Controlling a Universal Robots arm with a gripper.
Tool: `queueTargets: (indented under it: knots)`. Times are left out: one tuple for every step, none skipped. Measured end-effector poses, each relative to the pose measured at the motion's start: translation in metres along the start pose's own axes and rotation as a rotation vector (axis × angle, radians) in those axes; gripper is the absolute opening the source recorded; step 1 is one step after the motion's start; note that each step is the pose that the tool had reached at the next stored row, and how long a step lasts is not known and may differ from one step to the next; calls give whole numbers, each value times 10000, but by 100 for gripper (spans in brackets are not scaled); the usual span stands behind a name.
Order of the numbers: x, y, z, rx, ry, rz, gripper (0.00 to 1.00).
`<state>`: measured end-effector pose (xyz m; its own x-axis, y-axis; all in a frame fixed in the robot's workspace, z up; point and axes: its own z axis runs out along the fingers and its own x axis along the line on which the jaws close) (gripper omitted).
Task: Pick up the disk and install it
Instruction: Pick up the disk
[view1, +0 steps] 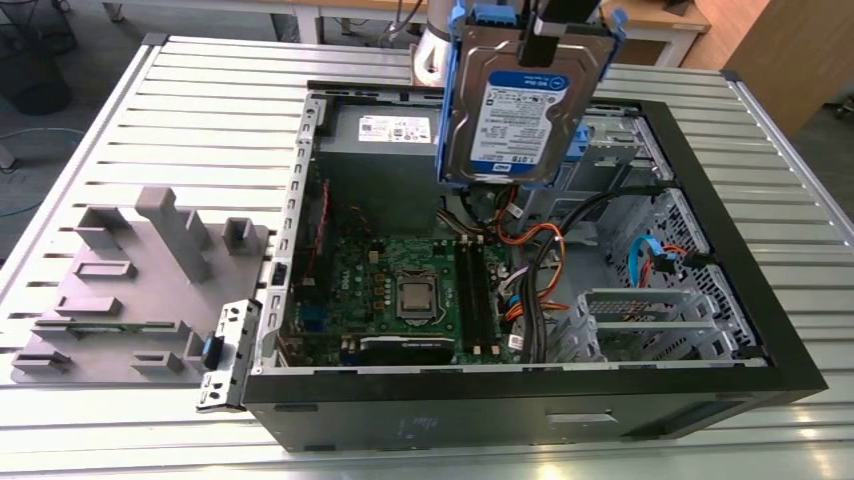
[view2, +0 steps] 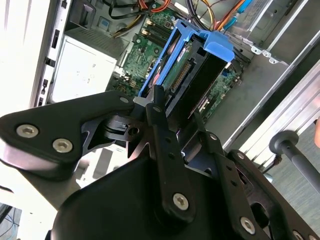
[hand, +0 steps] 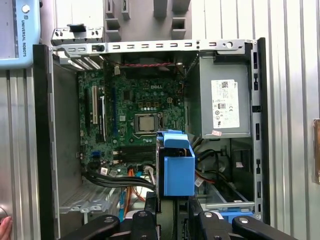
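The disk (view1: 514, 110), a silver hard drive with a blue-and-white label and blue side rails, hangs upright above the back of the open computer case (view1: 787, 365). My gripper (view1: 547, 40) is shut on its upper edge. In the second wrist view the black fingers (view2: 159, 107) clamp the disk (view2: 190, 75), which points down at the motherboard. In the first wrist view the disk (hand: 176, 162) shows edge-on with its blue rail, over the case interior beside the processor, and my gripper (hand: 172, 212) is at the frame's edge.
Inside the case are a green motherboard (view1: 400, 285), a grey power supply (view1: 380, 135), orange and black cables (view1: 547, 250) and a metal drive cage (view1: 647, 320). A grey fixture (view1: 134, 280) lies on the slatted table at the exterior view's left. A person's fingertip (hand: 4, 227) touches the table edge.
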<state>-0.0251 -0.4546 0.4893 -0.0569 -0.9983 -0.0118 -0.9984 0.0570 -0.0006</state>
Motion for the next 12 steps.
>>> queueTargets:
  knots:
    - [7, 0, 0, 0, 0, 0, 35]
    - [15, -1, 0, 0, 0, 0, 35]
    - [22, -1, 0, 0, 1, 0, 35]
    - [30, -2, 0, 0, 1, 0, 35]
    - [38, -2, 0, 1, 1, 0, 35]
    - [46, -3, 0, 0, 1, 0, 35]
    - [54, -3, 0, 1, 1, 0, 35]
    - [62, -4, -1, 0, 2, 0, 35]
    - [71, -4, -1, 0, 2, 0, 35]
    - [80, -5, -1, 1, 1, 0, 35]
    - [89, -5, -1, 0, 2, 0, 35]
    - [98, -6, -1, 0, 2, 0, 35]
